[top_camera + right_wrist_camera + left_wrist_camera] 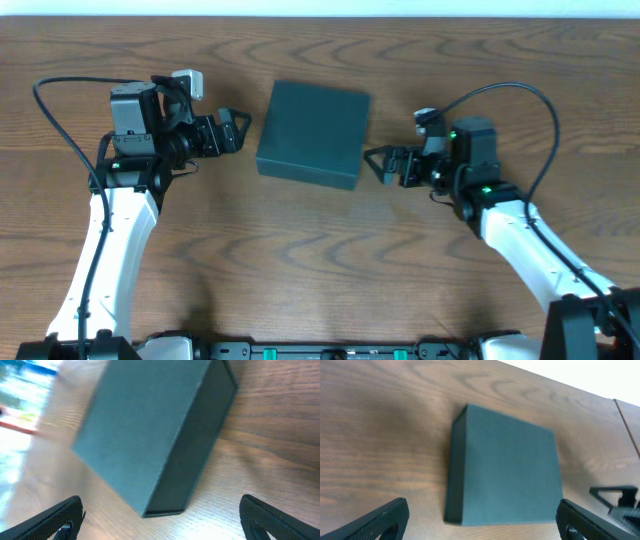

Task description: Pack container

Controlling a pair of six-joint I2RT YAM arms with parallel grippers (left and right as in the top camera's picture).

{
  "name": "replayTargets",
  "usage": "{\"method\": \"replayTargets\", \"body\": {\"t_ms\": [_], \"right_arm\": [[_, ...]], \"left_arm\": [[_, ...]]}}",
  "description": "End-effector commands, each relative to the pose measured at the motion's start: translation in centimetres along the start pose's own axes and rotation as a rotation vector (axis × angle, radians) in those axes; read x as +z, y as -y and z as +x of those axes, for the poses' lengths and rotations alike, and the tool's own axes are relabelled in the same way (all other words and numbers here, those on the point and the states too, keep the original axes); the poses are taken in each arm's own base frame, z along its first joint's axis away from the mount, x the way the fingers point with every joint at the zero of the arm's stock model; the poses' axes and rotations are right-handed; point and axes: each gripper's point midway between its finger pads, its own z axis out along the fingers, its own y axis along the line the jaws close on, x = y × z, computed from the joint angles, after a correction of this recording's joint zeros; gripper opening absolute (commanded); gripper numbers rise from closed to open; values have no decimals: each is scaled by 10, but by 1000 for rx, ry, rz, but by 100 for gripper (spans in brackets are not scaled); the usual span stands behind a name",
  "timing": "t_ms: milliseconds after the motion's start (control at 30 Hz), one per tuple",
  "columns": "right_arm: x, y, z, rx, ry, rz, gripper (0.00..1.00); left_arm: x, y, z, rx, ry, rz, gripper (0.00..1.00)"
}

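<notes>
Left pincer (238,131): just left of container (314,134), clear of it, fingers spread wide, holding nothing. Dark teal container: closed, lying flat on wood-grain surface (300,255), slightly rotated, between both pincers. Right pincer (378,165): just right of container, by its lower right corner, fingers parted wide, empty; contact cannot be told.
</notes>
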Motion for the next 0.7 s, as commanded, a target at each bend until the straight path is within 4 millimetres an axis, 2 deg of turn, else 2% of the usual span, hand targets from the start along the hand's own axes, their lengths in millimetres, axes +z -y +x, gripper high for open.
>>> {"method": "replayTargets", "body": {"t_ms": [0,100,233,300,367,467,567,633,667], "right_arm": [[-32,-28,-15,57,-7,-215,99],[-58,-19,4,120,-63,-210,99],[-76,-10,44,12,-143,70,99],[-86,-15,50,-77,-124,192,99],[-97,-19,47,-97,-68,274,99],[-117,-36,22,-133,99,293,99],[-124,-49,-43,-217,330,313,99],[-114,-53,-82,-260,362,318,99],[-102,-47,-102,-278,329,347,99]], "left_arm": [[-3,11,8,2,-49,57,95],[-8,8,32,-35,-139,33,96],[-28,-2,62,57,-230,-162,96],[-41,8,65,131,-217,-211,96],[-53,25,57,195,-155,-210,96],[-75,44,43,231,-38,-199,95],[-93,51,54,176,-40,-186,95],[-99,54,71,141,-88,-180,95],[-101,57,79,140,-110,-177,95]]}}
